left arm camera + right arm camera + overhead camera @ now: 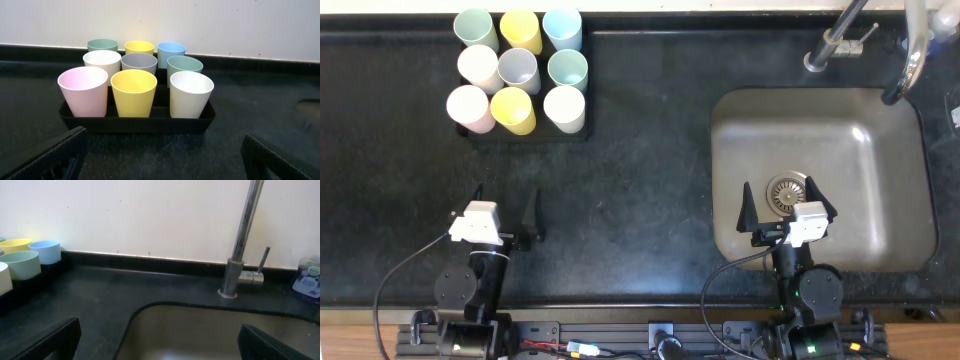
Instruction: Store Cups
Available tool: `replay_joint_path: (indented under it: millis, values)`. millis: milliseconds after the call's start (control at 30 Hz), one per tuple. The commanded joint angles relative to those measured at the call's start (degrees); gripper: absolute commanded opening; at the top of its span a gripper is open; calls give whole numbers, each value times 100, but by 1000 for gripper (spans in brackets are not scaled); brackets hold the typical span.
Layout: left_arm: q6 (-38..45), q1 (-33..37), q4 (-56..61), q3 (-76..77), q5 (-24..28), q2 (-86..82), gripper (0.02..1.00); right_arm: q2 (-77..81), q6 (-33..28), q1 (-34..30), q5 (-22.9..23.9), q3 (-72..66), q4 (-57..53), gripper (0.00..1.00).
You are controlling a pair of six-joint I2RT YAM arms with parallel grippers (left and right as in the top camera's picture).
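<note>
The black tabletop (640,150) has a sink (880,130) on its right side. A black tray (135,124) sits far back on the left. All nine cups (518,70) stand in it, so the job has not started yet. The left gripper (505,205) has its fingers wide open and holds nothing. The right gripper (783,200), by the sink, is wide open and empty too.

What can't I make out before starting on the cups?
Left wrist view: lower halves of the back cups, hidden by the cups in front.
Right wrist view: the tray and the soap bottle, both cut off by the edge.
Top view: the faucet, its top cut off by the edge.
</note>
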Motion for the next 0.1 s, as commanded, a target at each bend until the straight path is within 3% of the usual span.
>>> replay_joint_path:
  millis: [33, 100]
  values:
    - [66, 52, -13, -7, 55, -66, 1000, -57, -17, 20, 22, -74, 24, 998]
    - [66, 52, -13, -7, 55, -66, 1000, -57, -17, 20, 22, -74, 24, 998]
